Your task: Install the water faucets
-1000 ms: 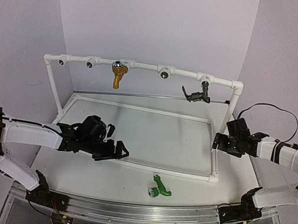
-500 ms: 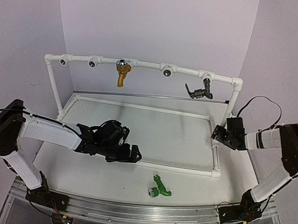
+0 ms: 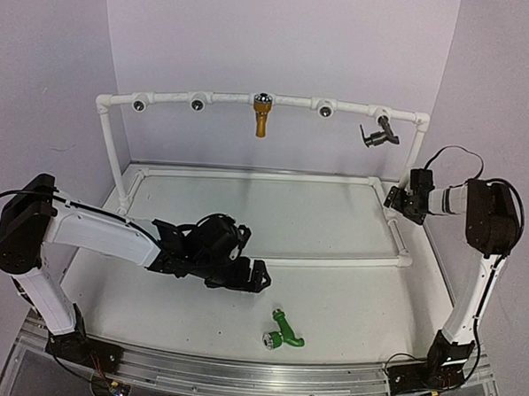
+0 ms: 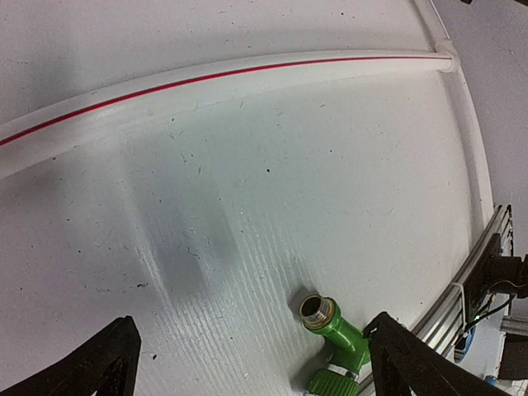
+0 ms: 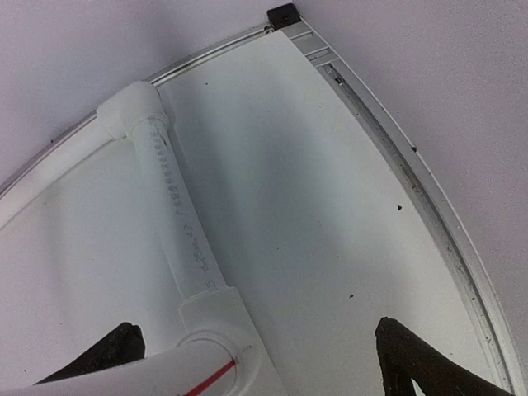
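White tabletop (image 3: 348,300) w/ a white pipe frame (image 3: 225,98) on it. My left gripper (image 3: 259,276) hangs low over the table, jaws spread wide, nothing btwn them. The green faucet (image 3: 284,335) lies flat just beside it, toward the near edge. My right gripper (image 3: 396,199) is also wide open & empty, near the frame's right side. The yellow faucet (image 3: 262,118) & dark faucet (image 3: 379,134) sit on the top bar.

The top camera looked down from behind the arms (image 3: 94,233). Each wrist camera looked closely down at the table (image 3: 325,223). Top and left views shared the green faucet (image 3: 284,334) (image 4: 338,334) just ahead of the left gripper (image 3: 251,275) (image 4: 252,351).
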Motion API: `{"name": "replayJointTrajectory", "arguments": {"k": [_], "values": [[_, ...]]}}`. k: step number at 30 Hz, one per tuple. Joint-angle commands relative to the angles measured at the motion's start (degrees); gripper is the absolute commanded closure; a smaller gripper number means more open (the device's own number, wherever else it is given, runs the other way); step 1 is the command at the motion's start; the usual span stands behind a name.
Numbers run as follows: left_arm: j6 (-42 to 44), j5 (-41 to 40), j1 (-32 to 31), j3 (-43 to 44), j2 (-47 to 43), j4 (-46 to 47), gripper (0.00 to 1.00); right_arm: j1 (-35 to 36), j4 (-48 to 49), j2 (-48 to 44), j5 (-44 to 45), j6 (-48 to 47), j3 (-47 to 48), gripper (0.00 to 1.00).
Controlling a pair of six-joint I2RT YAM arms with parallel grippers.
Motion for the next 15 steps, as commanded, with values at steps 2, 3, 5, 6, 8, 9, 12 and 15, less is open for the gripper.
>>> {"name": "replayJointTrajectory", "arguments": {"k": [2, 3, 5, 6, 8, 9, 12, 15], "values": [[4.22, -4.99, 0.29, 4.1, -0.99, -3.66, 0.0, -0.13, -16.17, -4.26, -1.85, -2.76, 6.72, 0.02], [5.08, -5.89, 0.8, 4.57, -1.43, -4.47, 0.0, 0.43, -16.71, -7.94, -2.0, -2.29, 3.82, 0.02], [6.56, -6.38, 2.55, 5.3, -2.21, -5.16, 0.0, 3.25, -16.81, -15.43, -3.95, -2.05, -2.71, 0.02], [7.17, -5.95, 3.79, 5.63, -2.44, -5.26, 0.0, 5.81, -16.92, -19.03, -4.39, -2.57, -5.89, 0.02], [8.1, -4.91, 6.15, 6.26, -2.79, -5.33, 0.0, 12.03, -18.44, -25.7, -5.1, -3.77, -11.74, 0.02], [8.47, -4.75, 6.73, 6.45, -2.92, -5.34, 0.0, 15.6, -19.4, -28.11, -7.33, -3.94, -14.34, 0.02], [8.54, -6.07, 8.36, 6.22, -3.61, -5.33, 0.0, 26.32, -21.14, -31.67, -17.44, -2.34, -20.4, 0.02], [7.69, -9.52, 8.83, 5.45, -4.97, -5.26, 0.0, 38.61, -22.79, -33.14, -19.72, 0.71, -24.25, 0.02]]}}
